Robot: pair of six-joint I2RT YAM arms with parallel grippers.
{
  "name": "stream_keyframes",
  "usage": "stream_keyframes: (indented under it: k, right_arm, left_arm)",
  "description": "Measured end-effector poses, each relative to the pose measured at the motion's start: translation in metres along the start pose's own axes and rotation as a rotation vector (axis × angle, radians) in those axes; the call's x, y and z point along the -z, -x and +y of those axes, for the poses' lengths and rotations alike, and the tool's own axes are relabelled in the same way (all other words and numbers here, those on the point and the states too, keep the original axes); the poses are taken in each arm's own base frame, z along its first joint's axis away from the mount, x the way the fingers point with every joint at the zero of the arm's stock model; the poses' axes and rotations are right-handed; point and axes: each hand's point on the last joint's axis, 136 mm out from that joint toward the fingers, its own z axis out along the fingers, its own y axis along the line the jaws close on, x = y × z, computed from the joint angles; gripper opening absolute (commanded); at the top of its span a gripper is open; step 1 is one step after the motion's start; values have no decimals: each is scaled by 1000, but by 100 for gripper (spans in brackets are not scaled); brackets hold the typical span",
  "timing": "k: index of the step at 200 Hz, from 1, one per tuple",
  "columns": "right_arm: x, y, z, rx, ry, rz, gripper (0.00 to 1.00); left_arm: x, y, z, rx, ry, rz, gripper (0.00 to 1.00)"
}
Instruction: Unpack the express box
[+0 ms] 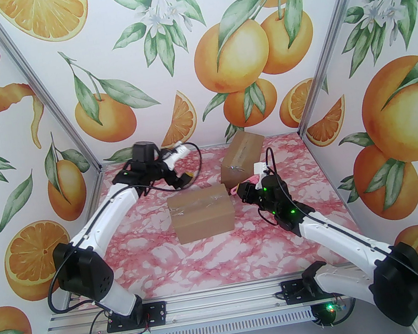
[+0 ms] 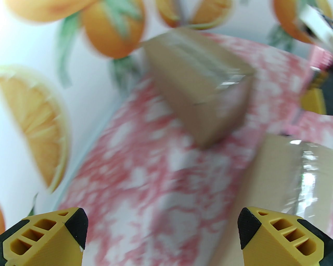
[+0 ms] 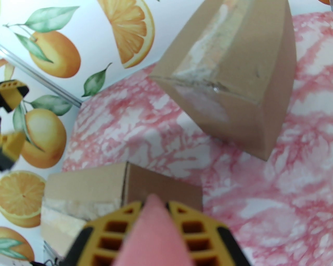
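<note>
Two cardboard boxes (both brown, both taped): the near box (image 1: 202, 213), and the far box (image 1: 241, 156) behind it to the right. One pink tool (image 3: 156, 233), just right of the near box. Two grippers: the left gripper (image 2: 162, 233) behind-left of that box, the right gripper (image 1: 241, 190) at its right.

A brown cardboard box (image 1: 202, 213), sealed with clear tape, is set squarely mid-scene; a second taped box (image 1: 241, 157) is placed behind it to the right, angled, apart.
</note>
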Motion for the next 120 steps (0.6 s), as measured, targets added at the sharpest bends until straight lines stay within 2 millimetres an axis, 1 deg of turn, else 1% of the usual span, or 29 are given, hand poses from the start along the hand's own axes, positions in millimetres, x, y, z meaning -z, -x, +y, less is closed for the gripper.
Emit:
stream_keyframes:
  k: [11,12,21,34,55,68,79,97,109,120]
  right_arm:
    - [0,-3,3,-10,3,5,0]
    - [0,-4,4,-8,5,7,0]
    - [0,-8,7,-15,9,14,0]
    - [0,-14,13,-17,16,31,0]
    - [2,-22,21,-25,25,46,0]
    - [5,-23,22,-31,26,46,0]
    - [9,-24,20,-36,19,37,0]
    - [21,-18,11,-37,-2,-20,0]
    - [30,-13,7,-41,-1,-68,0]
    - [36,-7,7,-46,13,-113,0]
  left_arm:
    - [-4,6,-32,-53,-66,-2,100]
    - [-5,7,-37,-61,-78,-2,100]
    - [-5,11,-59,-101,-119,-3,100]
    - [-2,16,-80,-151,-155,-2,100]
    - [4,23,-99,-222,-177,-4,100]
    - [6,22,-112,-269,-191,-3,100]
    - [7,18,-123,-301,-207,3,100]
    - [4,8,-142,-340,-247,19,100]
    - [1,2,-149,-358,-262,31,100]
    - [-2,-4,-151,-368,-261,47,100]
